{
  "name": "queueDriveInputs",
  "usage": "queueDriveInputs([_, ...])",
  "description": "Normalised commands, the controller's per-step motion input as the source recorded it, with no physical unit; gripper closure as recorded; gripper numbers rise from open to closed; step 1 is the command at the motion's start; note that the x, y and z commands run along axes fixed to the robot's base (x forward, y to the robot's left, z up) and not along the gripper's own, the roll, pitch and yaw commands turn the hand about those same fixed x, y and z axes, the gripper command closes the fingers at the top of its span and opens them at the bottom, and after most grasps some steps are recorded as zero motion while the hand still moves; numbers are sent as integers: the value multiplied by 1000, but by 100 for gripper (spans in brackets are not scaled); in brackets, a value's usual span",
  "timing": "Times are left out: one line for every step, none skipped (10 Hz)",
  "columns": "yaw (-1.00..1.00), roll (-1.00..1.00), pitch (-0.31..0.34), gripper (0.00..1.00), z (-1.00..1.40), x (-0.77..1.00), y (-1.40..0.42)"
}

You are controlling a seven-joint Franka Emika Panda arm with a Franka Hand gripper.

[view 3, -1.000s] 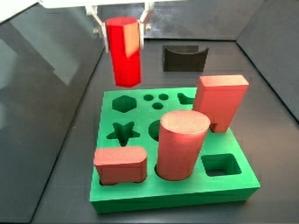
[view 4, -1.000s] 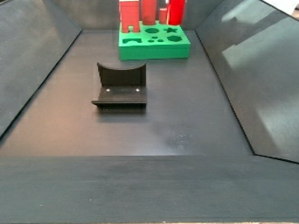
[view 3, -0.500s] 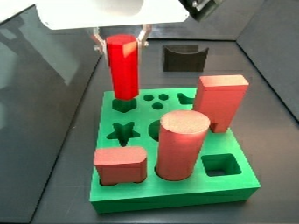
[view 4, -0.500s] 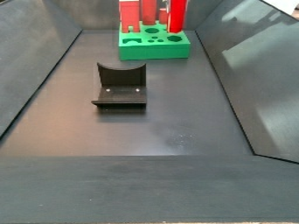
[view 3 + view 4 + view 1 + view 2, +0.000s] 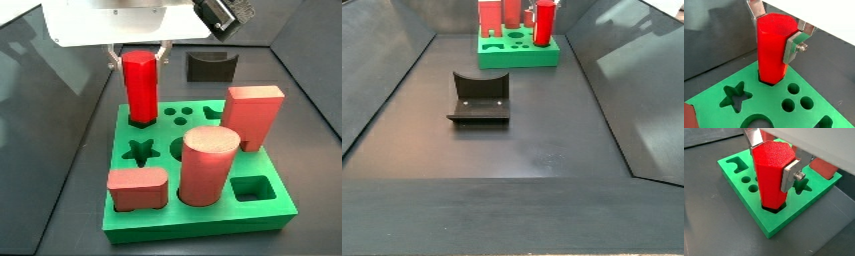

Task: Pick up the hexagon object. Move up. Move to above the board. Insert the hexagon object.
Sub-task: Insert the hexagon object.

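The hexagon object (image 5: 139,90), a slim bright red prism, hangs upright with its lower end just above the hexagon hole at a back corner of the green board (image 5: 201,218). My gripper (image 5: 138,50) is shut on its upper part, silver fingers (image 5: 795,46) pressed on opposite faces. Both wrist views show the prism (image 5: 771,50) (image 5: 771,178) just above its hole in the board (image 5: 764,95) (image 5: 754,203) with the gripper (image 5: 775,31) (image 5: 771,155) clamped round it. In a side view from far off, the prism (image 5: 543,22) is held just over the board (image 5: 520,55); the gripper's fingers show at its top there.
On the board stand a thick salmon cylinder (image 5: 207,165), a tall salmon square block (image 5: 251,118) and a short salmon block (image 5: 136,188). The dark fixture (image 5: 211,66) (image 5: 478,97) sits on the floor beyond the board. Grey walls enclose the floor.
The gripper has come down with the hexagon object. Its lower end, which hung above the board's back edge, now hangs just over the hexagon hole.
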Motion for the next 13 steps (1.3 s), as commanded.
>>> queueDriveInputs([-31, 37, -19, 100, -160, 0, -17])
queueDriveInputs([-46, 3, -41, 100, -160, -3, -49])
queueDriveInputs([-23, 27, -36, 100, -131, -66, -63])
queueDriveInputs([-54, 0, -59, 100, -163, 0, -46])
queueDriveInputs([-89, 0, -76, 100, -163, 0, -17])
queueDriveInputs([-86, 0, -64, 100, -151, 0, 0])
queueDriveInputs([-100, 0, -49, 100, -140, 0, 0])
queueDriveInputs([-209, 0, -64, 100, -126, 0, 0])
queueDriveInputs([-154, 0, -23, 100, -134, 0, 49])
queueDriveInputs([-106, 0, 0, 100, -109, 0, 49])
queueDriveInputs([-106, 0, 0, 100, -37, 34, 6])
queueDriveInputs([-57, 0, 0, 100, 0, 17, 0])
queueDriveInputs([-57, 0, 0, 100, -66, 20, 0])
